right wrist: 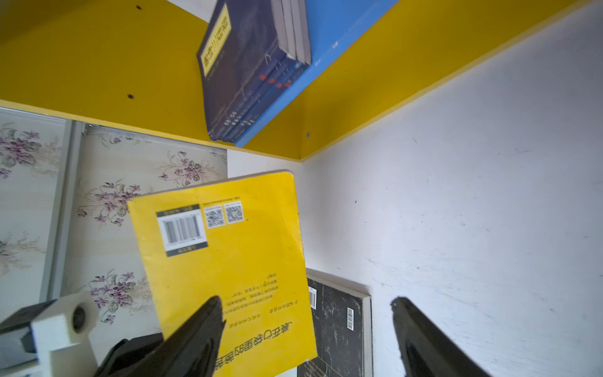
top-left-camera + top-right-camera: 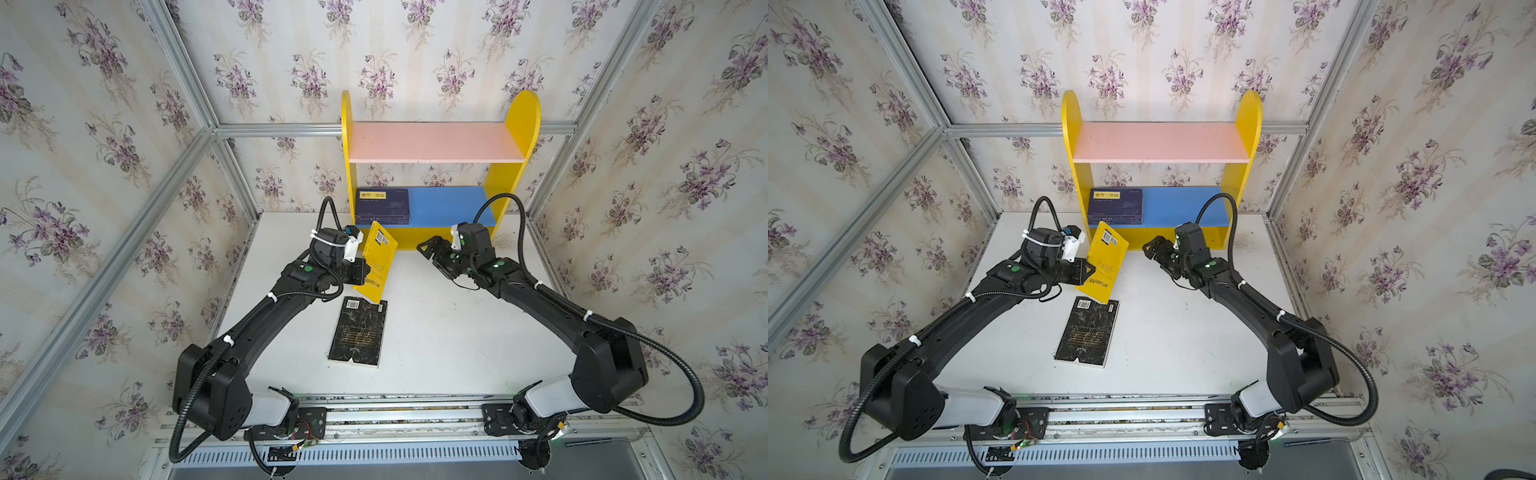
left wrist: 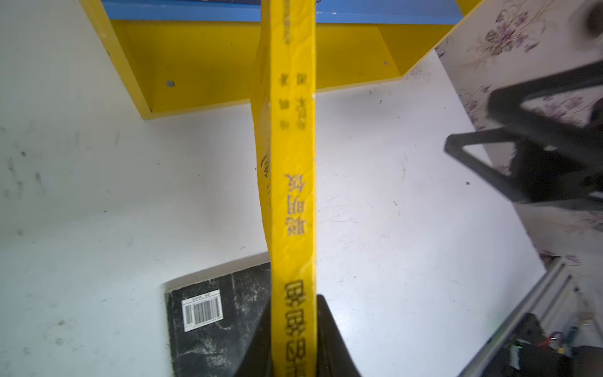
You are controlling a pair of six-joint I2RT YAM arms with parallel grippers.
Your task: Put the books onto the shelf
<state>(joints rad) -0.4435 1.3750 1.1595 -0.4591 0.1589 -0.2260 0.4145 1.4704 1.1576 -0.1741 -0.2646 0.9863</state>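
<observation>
Navy books (image 2: 382, 205) stacked on the shelf's (image 2: 436, 143) blue lower board, upper middle of frame. Left gripper (image 2: 365, 268) clamps yellow book (image 2: 378, 257) upright at centre. Right gripper (image 2: 430, 249) jaws spread, empty. Black book (image 2: 359, 332) flat on table (image 2: 457, 332), not yet shelved.

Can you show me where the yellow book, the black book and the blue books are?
yellow book (image 2: 379, 264), in a top view, middle of its back cover.
black book (image 2: 358, 332), in a top view, middle of its cover.
blue books (image 2: 382, 205), in a top view, the stack's top cover.
</observation>
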